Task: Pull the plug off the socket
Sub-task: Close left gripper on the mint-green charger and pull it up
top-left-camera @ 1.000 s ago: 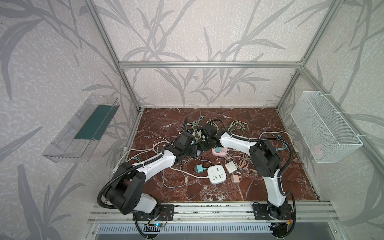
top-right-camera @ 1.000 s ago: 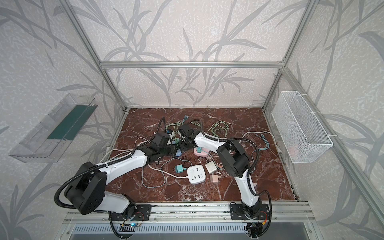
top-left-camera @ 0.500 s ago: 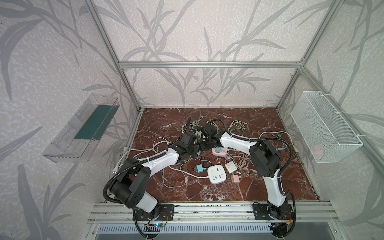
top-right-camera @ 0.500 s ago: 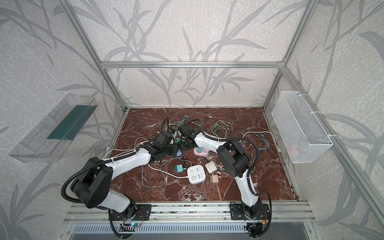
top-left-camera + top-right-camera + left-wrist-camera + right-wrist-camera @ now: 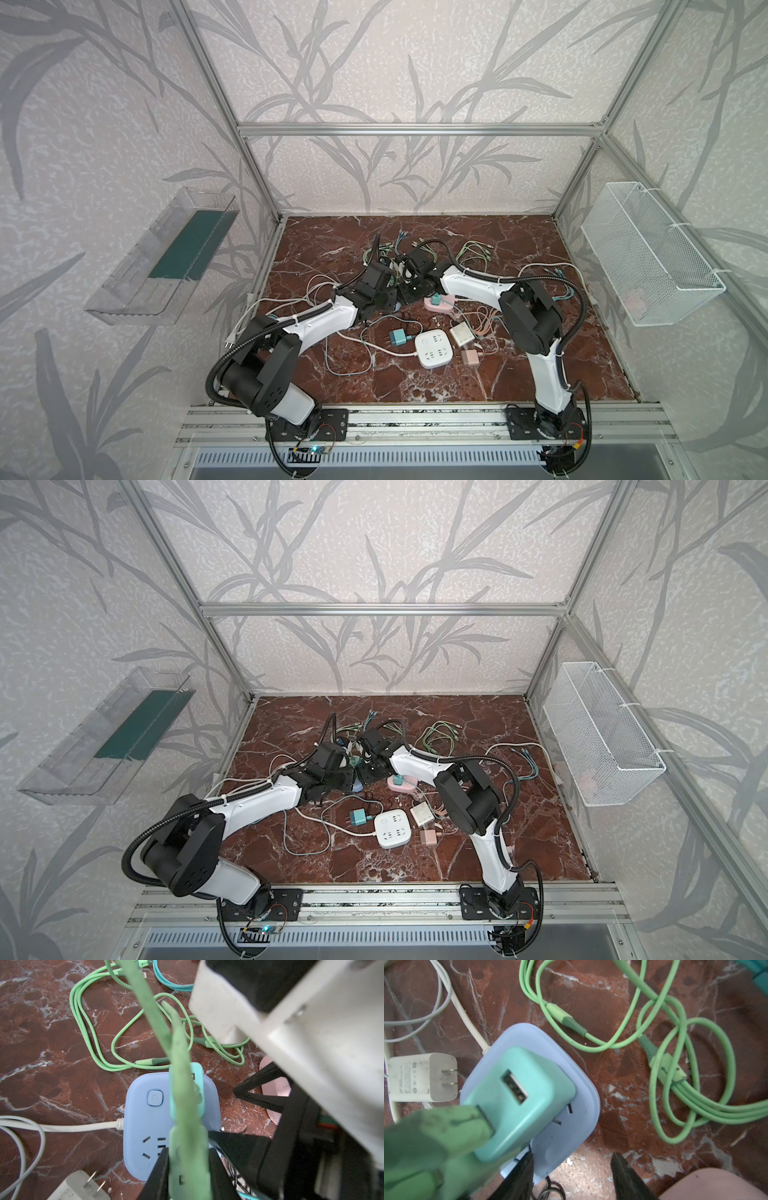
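Grasp stage: green USB cable (image 5: 179,1053) is clamped by the left gripper (image 5: 188,1166), teal charger (image 5: 519,1103) seated in the blue power strip (image 5: 145,1126) at the worktop's (image 5: 415,386) middle; right gripper (image 5: 572,1174) is held alongside, jaws apart. Straight pull probably needed next.

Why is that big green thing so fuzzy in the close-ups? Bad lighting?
Left wrist view: the green rubbery cable plug sits right at the lens, so it blurs, while the lavender-blue plastic socket block is sharp. Right wrist view: same blur, yet the mint-green square charger is crisp. Both top views: soft, even light on the red-brown marble tabletop, no hard shadows.
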Robot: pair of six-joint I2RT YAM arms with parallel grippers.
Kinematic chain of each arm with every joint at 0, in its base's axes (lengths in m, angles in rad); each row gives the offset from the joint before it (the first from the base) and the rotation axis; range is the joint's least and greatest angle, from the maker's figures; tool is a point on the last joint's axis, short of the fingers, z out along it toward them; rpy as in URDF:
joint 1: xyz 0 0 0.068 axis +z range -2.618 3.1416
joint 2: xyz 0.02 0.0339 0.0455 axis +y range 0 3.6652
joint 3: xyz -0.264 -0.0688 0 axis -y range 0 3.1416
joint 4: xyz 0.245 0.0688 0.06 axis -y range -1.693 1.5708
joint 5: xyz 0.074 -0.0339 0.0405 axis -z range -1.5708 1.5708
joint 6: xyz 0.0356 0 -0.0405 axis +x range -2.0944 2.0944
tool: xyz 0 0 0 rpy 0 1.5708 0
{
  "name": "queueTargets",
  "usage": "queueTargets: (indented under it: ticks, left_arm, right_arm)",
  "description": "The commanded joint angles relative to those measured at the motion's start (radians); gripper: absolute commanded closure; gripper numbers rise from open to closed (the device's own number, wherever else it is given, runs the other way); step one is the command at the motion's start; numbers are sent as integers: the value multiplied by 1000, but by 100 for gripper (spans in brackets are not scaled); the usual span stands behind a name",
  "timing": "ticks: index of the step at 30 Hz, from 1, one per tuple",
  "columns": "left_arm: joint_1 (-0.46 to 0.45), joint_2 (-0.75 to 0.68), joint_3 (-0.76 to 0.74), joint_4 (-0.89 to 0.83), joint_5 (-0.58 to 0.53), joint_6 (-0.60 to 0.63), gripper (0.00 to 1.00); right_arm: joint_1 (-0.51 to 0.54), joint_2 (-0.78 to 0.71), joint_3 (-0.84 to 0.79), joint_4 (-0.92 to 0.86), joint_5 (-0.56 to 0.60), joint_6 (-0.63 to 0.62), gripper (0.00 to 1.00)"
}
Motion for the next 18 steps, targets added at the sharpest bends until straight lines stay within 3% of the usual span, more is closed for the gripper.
queueTargets:
  ticks: [1,18]
  left_arm:
    - [-4,-40,34,-1,-19,-21,82]
    - [1,-158,2,-37,-120,0,84]
  right_arm:
    - [-5,-18,-17,-22,-3,-5,42]
    - [-7,-23,-30,-6,-25,-21,41]
